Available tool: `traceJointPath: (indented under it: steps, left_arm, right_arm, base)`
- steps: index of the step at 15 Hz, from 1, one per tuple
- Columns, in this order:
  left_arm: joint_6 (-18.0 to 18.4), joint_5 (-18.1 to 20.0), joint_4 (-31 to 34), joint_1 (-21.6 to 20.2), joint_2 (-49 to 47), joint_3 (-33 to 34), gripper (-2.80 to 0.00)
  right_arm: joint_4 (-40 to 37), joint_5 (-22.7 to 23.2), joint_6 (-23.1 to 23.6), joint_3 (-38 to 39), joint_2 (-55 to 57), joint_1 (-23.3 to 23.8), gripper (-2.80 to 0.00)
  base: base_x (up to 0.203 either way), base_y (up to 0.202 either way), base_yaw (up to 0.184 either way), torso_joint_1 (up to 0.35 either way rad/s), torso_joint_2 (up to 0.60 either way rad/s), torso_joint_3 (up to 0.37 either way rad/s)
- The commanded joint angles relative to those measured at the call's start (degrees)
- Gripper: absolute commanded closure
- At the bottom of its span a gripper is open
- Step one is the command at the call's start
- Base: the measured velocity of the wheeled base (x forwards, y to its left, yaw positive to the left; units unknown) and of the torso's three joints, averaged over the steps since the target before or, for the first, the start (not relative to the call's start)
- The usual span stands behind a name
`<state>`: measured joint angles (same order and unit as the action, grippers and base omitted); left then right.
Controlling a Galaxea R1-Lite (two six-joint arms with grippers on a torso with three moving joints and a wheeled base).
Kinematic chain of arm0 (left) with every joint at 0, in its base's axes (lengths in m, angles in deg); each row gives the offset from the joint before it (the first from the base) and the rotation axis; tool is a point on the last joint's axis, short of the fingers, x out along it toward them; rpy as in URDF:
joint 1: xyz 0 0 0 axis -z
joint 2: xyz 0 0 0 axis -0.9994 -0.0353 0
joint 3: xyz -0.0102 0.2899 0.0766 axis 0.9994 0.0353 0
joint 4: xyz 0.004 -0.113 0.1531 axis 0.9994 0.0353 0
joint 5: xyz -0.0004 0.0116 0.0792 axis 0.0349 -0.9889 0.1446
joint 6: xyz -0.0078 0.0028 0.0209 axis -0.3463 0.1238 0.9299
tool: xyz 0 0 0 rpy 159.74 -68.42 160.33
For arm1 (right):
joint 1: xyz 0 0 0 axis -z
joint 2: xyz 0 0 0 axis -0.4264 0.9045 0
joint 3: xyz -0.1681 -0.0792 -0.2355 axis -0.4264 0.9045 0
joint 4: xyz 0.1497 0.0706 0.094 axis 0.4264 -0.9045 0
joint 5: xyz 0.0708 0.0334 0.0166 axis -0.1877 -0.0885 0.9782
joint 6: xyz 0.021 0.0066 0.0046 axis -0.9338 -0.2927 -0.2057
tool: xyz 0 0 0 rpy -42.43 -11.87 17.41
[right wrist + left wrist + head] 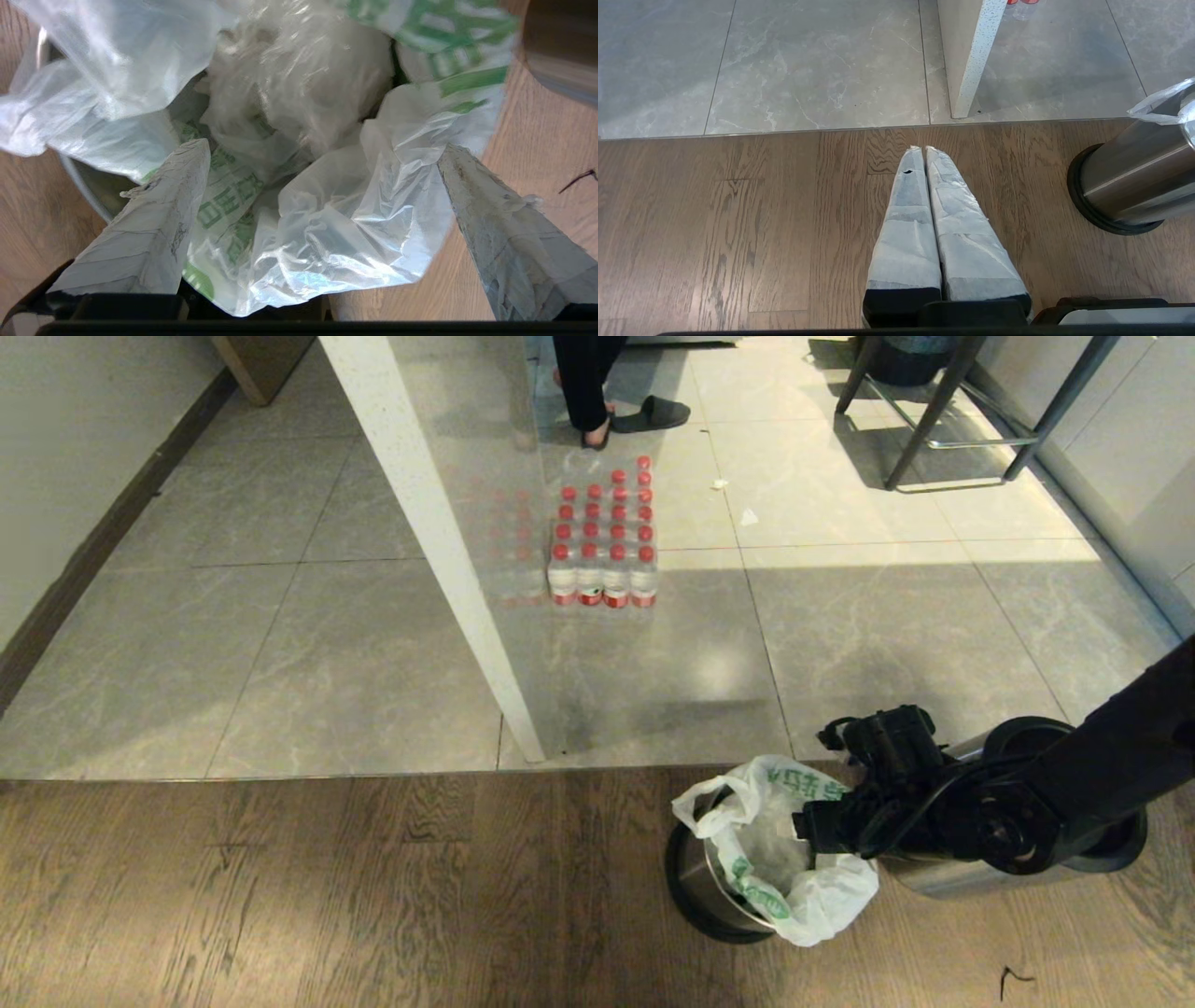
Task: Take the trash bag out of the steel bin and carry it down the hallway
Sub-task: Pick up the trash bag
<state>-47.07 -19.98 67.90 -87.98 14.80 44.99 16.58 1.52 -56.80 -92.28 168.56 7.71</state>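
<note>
The steel bin stands on the wood floor at the lower right of the head view, with the white, green-printed trash bag inside it and folded over its rim. My right gripper hangs over the bin's mouth, open. In the right wrist view its taped fingers straddle the crumpled trash bag at the near rim, the right gripper holding nothing; a strip of bin rim shows. My left gripper is shut and empty above the wood floor, left of the steel bin. The hallway's grey tiles begin beyond the wood.
A second steel cylinder with a black ring lies behind my right arm. A white post stands on the tiles, with a pack of red-capped bottles beyond it. A person's legs and dark stool legs are at the far end.
</note>
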Motion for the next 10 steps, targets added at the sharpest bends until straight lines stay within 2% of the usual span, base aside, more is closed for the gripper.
traceJointPath:
  steps: [1,4,8,10]
  left_arm:
    - [-0.01,0.0,-0.04,0.0,0.0,0.0,0.0]
    - [-0.04,0.0,-0.04,0.0,0.0,0.0,0.0]
    - [-0.04,0.0,-0.04,0.0,0.0,0.0,0.0]
    - [-0.04,0.0,-0.04,0.0,0.0,0.0,0.0]
  right_arm:
    - [0.09,-0.01,-0.08,-0.13,0.74,-0.55,-2.8]
    - [0.11,0.08,-2.87,-1.47,2.39,-1.67,-2.8]
    - [0.77,0.0,-3.14,-3.47,5.29,-4.03,-2.8]
    - [0.88,-0.09,-5.34,-6.09,6.75,-5.1,-2.8]
  base:
    - [0.0,0.0,0.0,0.0,0.0,0.0]
    - [0.0,0.0,0.0,0.0,0.0,0.0]
    - [0.0,0.0,0.0,0.0,0.0,0.0]
    - [0.0,0.0,0.0,0.0,0.0,0.0]
